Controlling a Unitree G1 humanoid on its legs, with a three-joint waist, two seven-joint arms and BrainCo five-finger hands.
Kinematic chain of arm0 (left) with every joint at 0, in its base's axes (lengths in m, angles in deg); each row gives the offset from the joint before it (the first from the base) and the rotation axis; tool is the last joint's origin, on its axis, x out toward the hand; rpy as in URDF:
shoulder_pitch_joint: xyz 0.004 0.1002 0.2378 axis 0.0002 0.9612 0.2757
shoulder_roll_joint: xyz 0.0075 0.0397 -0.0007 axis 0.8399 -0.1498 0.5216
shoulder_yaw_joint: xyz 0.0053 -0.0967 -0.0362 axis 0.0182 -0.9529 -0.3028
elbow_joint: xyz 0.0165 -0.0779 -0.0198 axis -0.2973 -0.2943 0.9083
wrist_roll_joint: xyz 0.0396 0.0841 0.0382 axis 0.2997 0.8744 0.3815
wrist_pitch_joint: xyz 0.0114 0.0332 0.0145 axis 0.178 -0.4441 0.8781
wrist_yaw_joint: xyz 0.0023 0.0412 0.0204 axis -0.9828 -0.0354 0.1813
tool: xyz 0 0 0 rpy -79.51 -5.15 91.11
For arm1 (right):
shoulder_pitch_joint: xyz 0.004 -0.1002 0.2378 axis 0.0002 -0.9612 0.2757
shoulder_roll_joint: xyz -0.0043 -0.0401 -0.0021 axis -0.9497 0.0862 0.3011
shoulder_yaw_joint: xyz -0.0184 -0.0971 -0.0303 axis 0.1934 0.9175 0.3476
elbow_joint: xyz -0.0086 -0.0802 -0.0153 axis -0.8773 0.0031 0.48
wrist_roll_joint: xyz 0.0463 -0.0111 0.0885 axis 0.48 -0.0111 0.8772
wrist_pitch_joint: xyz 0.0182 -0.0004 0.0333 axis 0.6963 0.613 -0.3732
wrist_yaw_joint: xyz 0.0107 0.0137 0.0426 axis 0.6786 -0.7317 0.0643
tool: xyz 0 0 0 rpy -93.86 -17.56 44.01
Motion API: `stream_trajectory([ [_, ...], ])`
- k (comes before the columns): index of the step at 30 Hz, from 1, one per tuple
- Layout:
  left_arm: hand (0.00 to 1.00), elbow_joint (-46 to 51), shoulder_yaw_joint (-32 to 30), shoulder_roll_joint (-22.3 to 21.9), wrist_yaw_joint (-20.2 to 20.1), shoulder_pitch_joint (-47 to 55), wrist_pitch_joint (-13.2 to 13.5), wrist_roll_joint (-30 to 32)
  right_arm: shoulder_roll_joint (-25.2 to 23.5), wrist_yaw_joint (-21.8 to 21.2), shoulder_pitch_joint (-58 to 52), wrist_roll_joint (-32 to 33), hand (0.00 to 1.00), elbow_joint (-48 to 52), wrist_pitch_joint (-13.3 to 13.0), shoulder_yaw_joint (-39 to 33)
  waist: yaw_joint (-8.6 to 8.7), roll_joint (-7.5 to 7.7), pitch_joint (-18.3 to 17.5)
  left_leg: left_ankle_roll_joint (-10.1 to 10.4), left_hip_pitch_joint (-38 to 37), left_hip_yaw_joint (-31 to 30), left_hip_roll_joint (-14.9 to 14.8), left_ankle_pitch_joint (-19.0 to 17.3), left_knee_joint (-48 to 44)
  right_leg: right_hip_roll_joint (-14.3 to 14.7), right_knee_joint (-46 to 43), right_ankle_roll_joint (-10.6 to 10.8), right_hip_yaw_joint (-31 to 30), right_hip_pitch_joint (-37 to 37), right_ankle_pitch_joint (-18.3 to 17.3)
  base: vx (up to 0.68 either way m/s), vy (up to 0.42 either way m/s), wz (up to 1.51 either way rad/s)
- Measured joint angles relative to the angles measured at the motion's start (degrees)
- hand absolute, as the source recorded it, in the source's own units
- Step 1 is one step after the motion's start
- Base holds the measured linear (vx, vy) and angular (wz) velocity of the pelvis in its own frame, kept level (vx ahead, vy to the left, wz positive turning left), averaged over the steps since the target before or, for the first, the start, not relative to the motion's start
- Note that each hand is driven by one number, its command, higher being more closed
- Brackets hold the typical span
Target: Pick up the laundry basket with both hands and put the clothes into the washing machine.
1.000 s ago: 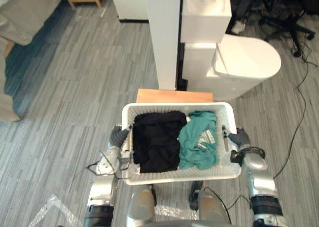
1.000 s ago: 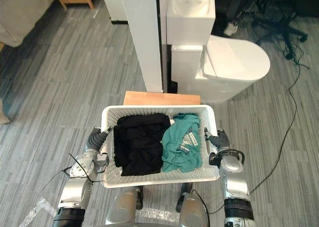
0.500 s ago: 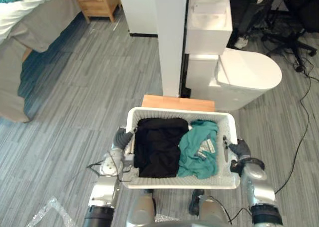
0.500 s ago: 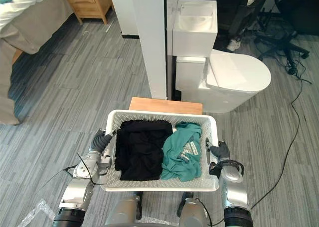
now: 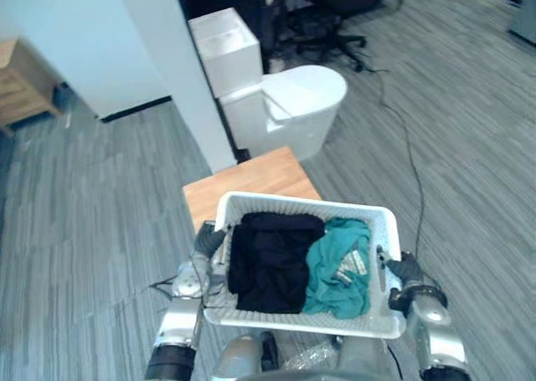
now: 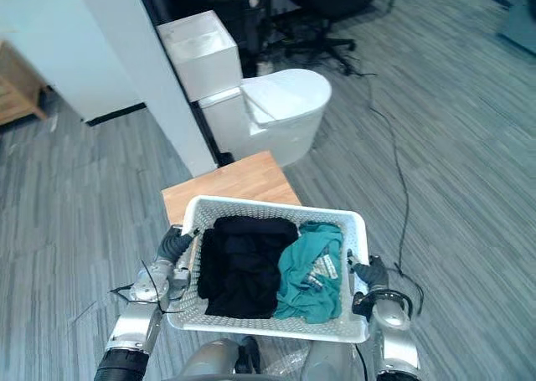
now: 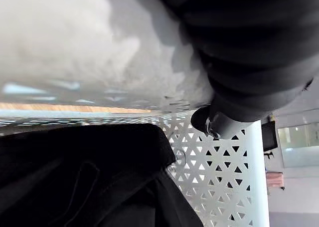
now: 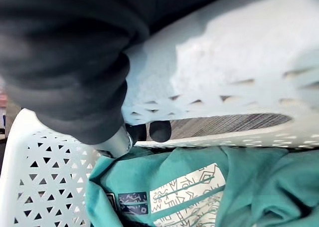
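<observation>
Upper centre, white toilet (image 5: 293, 105): stands on grey plank floor, well beyond the basket.
Laundry basket (image 5: 285, 319): lower centre, white lattice, held level between both hands.
Wooden board (image 5: 243, 184): mid-frame, its near edge hidden behind the basket's far rim.
Black garment (image 5: 272, 264): folded in the basket's left half.
Teal garment (image 5: 339, 268): bunched in the right half, touching the black one.
Left hand (image 5: 206, 242): at the basket's left wall, fingers hooked over the rim.
Right hand (image 5: 408, 270): at the right wall, dark fingertips curled through the handle slot.
</observation>
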State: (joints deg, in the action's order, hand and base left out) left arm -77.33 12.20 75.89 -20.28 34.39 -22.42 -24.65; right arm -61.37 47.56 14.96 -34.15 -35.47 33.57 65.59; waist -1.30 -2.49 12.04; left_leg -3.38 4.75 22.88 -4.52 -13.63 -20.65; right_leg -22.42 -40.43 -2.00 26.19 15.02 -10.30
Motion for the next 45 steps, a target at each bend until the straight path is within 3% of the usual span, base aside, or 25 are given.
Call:
stream_trajectory([
  [2,1.00,0.7,-1.1,-0.1,0.1,0.2,0.1,0.0,0.2,-0.1,3.3,-0.1,1.00,-3.4,0.0,0.7,-1.26,0.12,-0.4,0.4,0.2,5.5,-1.5,0.6,0.7,-1.8,-0.2,1.9,2.8,-5.5,-2.6,-0.17,-0.033,-1.65],
  [4,1.00,0.8,-2.0,0.3,0.1,0.3,0.3,-0.1,0.3,-0.1,5.6,-0.1,1.00,-6.0,-0.1,1.7,-2.53,0.46,-2.1,1.3,2.3,10.6,-3.8,1.6,0.8,-4.0,2.8,2.5,4.0,-9.0,-2.2,-0.17,-0.150,-1.47],
  [5,1.00,0.8,-1.8,0.8,0.2,0.3,0.6,-0.1,0.2,-0.1,6.0,0.0,1.00,-7.0,-0.2,1.8,-2.99,1.39,-3.4,2.2,4.0,13.0,-5.0,2.5,0.8,-4.7,7.8,4.3,3.5,-11.1,-0.4,-0.11,-0.288,-1.18],
  [6,1.00,0.7,-1.7,1.1,0.2,0.2,0.6,-0.1,0.3,-0.1,6.1,0.0,1.00,-7.0,-0.2,1.9,-2.74,2.43,-4.1,3.3,5.5,14.4,-6.0,3.4,0.0,-3.7,15.8,8.0,1.8,-13.7,2.4,-0.10,-0.338,-0.95],
  [9,1.00,0.6,-0.4,-0.9,0.3,0.8,0.6,0.0,2.4,-0.1,5.3,0.0,1.00,-7.1,-0.1,1.9,-2.53,1.93,-4.9,5.4,6.3,17.0,-10.7,6.3,0.6,2.8,23.6,10.6,-0.2,-14.1,1.4,-0.06,-0.365,-0.78],
  [10,1.00,0.4,0.3,-1.4,0.5,1.0,0.6,0.0,3.2,-0.1,4.9,0.0,1.00,-7.1,-0.2,1.9,-2.12,1.50,-5.0,6.2,4.8,18.3,-13.1,8.6,2.9,4.5,19.4,10.6,-1.5,-11.3,1.4,-0.06,-0.387,-1.09],
  [11,1.00,0.2,0.2,-2.0,0.9,1.2,0.7,0.0,3.6,-0.1,5.2,0.0,1.00,-7.2,-0.3,2.3,-2.33,0.78,-4.9,8.0,3.0,20.4,-16.8,10.8,4.1,7.0,16.4,10.7,-5.0,-5.8,-1.8,-0.06,-0.414,-1.16],
  [12,1.00,0.0,-0.4,-1.6,1.3,1.3,0.7,-0.1,3.3,-0.1,5.2,0.0,1.00,-7.1,-0.3,2.9,-2.56,0.97,-5.2,8.5,2.4,20.5,-18.2,11.6,4.1,10.0,24.7,10.6,-6.3,-6.4,-0.7,-0.05,-0.401,-1.22],
  [13,1.00,-1.0,-1.8,-0.8,1.4,1.6,1.0,-0.1,2.6,-0.1,4.9,0.0,1.00,-6.9,-0.5,4.6,-1.97,1.36,-5.7,8.9,2.0,16.6,-20.8,11.7,2.3,13.9,35.2,7.1,-7.8,-8.9,9.1,-0.02,-0.363,-0.81],
  [14,1.00,-1.3,-1.9,-1.6,1.5,2.1,1.1,-0.2,2.6,0.0,4.9,0.0,1.00,-7.1,-0.5,4.6,-1.79,0.84,-5.7,8.1,2.7,12.7,-21.7,11.6,1.3,15.6,36.6,6.0,-8.7,-9.6,10.1,0.02,-0.331,-1.02],
  [15,1.00,-0.8,-1.8,-2.6,1.4,2.9,1.7,-0.2,3.3,0.1,5.1,-0.1,1.00,-7.0,-0.5,4.4,-2.53,1.26,-5.7,8.3,3.1,1.7,-19.1,8.5,0.7,16.3,37.1,5.2,-12.0,-9.7,9.9,0.06,-0.196,-1.15],
  [16,1.00,-0.5,-1.8,-3.7,1.5,3.3,2.0,-0.2,4.2,0.1,5.4,-0.1,1.00,-7.0,-0.6,4.4,-2.97,1.25,-5.7,9.6,3.7,-9.3,-14.2,5.2,0.5,17.0,37.8,4.5,-14.2,-9.7,10.4,0.07,-0.137,-1.22],
  [17,1.00,-0.3,-1.8,-4.0,1.7,3.6,2.3,-0.2,4.3,0.1,5.6,-0.1,1.00,-7.0,-0.6,4.4,-3.01,1.19,-5.7,10.0,3.8,-13.8,-11.6,4.2,0.5,17.4,37.9,4.3,-15.5,-9.7,10.5,0.08,-0.132,-1.29],
  [18,1.00,0.1,-1.8,-4.0,1.9,4.2,2.6,-0.2,4.0,0.1,5.7,-0.1,1.00,-7.1,-0.7,4.4,-3.25,1.08,-5.8,9.3,4.0,-20.4,-6.8,3.1,0.3,18.0,37.8,4.0,-18.5,-9.8,10.6,0.07,-0.086,-1.04],
  [21,1.00,1.2,-1.7,-3.6,2.6,4.9,3.2,-0.1,3.1,0.3,5.7,-0.1,1.00,-7.2,-1.3,4.5,-3.41,1.02,-5.8,8.3,1.1,-20.9,-4.4,2.6,2.3,18.6,37.5,4.2,-22.1,-9.9,10.7,0.06,-0.039,-0.87],
  [30,1.00,4.8,0.7,-0.8,3.2,6.6,3.0,1.2,0.0,1.5,2.9,0.1,1.00,-6.1,-2.0,4.1,-2.66,1.12,-5.9,8.2,-0.8,-17.7,-2.6,2.4,7.3,17.7,45.8,5.7,-25.1,-11.2,17.1,-0.07,0.054,-0.18],
  [34,1.00,4.8,1.9,-0.5,3.2,6.5,3.0,1.2,0.1,1.6,2.2,0.1,1.00,-5.5,-2.0,3.6,-2.24,1.17,-6.0,8.2,-0.6,-17.9,-2.6,2.4,7.7,17.7,46.1,5.6,-25.0,-11.0,17.5,-0.09,0.006,-0.01],
  [36,1.00,5.4,1.6,-0.9,3.9,6.5,3.0,1.1,-0.3,2.0,1.0,0.1,1.00,-2.5,-2.0,3.6,-1.81,-0.22,-5.8,8.7,0.8,-17.4,-6.2,0.4,5.1,20.1,43.7,4.0,-23.0,-10.4,15.2,-0.04,-0.052,-0.10],
  [37,1.00,5.4,0.9,-1.0,4.0,6.8,3.0,1.1,-0.6,2.3,0.8,0.1,1.00,-1.9,-2.0,4.0,-2.61,-1.30,-5.1,9.8,0.1,-16.9,-8.0,0.5,3.1,21.7,38.3,2.6,-21.8,-9.6,13.1,0.06,-0.106,-0.44],
  [38,1.00,7.2,0.0,-0.4,4.0,8.1,3.0,1.1,-1.5,3.2,-0.3,0.0,1.00,0.2,-1.9,5.1,-3.04,-0.79,-4.4,9.4,2.9,-16.9,-10.2,0.0,-7.5,23.0,30.1,1.5,-21.1,-9.7,6.0,0.11,-0.172,-0.48],
  [39,1.00,8.7,-0.6,-0.5,4.1,9.4,3.0,1.0,-1.6,3.5,-1.2,0.0,1.00,2.4,-1.9,6.2,-3.11,-1.25,-3.8,6.8,6.3,-17.5,-11.8,0.5,-18.7,23.9,28.3,1.2,-20.8,-10.6,2.7,0.09,-0.206,-0.49],
  [40,1.00,10.3,-1.3,-1.6,4.2,11.2,3.1,0.8,-1.2,3.8,-1.9,0.0,1.00,4.6,-1.8,6.9,-3.16,-2.38,-3.5,1.5,10.7,-19.6,-13.4,5.1,-30.0,25.5,27.5,0.2,-21.8,-12.5,0.8,0.04,-0.185,-0.40],
  [41,1.00,10.9,-1.6,-2.1,4.3,11.9,3.2,0.8,-1.1,3.9,-2.0,-0.1,1.00,5.1,-1.7,7.1,-3.38,-1.94,-3.5,1.4,13.1,-20.6,-13.4,8.3,-34.0,25.8,27.8,0.0,-22.5,-13.0,0.4,0.11,-0.130,-0.52],
  [43,1.00,11.6,-1.4,-2.6,4.6,11.4,4.0,0.7,-0.3,4.2,-0.7,-0.1,1.00,5.9,-1.7,6.7,-4.15,-1.87,-4.1,3.1,19.7,-20.7,-11.0,6.1,-35.9,25.1,29.6,-0.5,-24.4,-13.1,0.6,0.21,-0.071,-0.40],
  [45,1.00,11.5,-1.5,-2.6,4.8,10.5,4.0,0.5,0.3,4.3,0.3,-0.1,1.00,6.0,-1.7,6.6,-4.15,-1.91,-4.1,3.2,21.9,-19.7,-9.0,5.5,-29.3,24.5,30.4,-0.9,-24.9,-12.8,0.9,0.22,-0.004,-0.21],
])
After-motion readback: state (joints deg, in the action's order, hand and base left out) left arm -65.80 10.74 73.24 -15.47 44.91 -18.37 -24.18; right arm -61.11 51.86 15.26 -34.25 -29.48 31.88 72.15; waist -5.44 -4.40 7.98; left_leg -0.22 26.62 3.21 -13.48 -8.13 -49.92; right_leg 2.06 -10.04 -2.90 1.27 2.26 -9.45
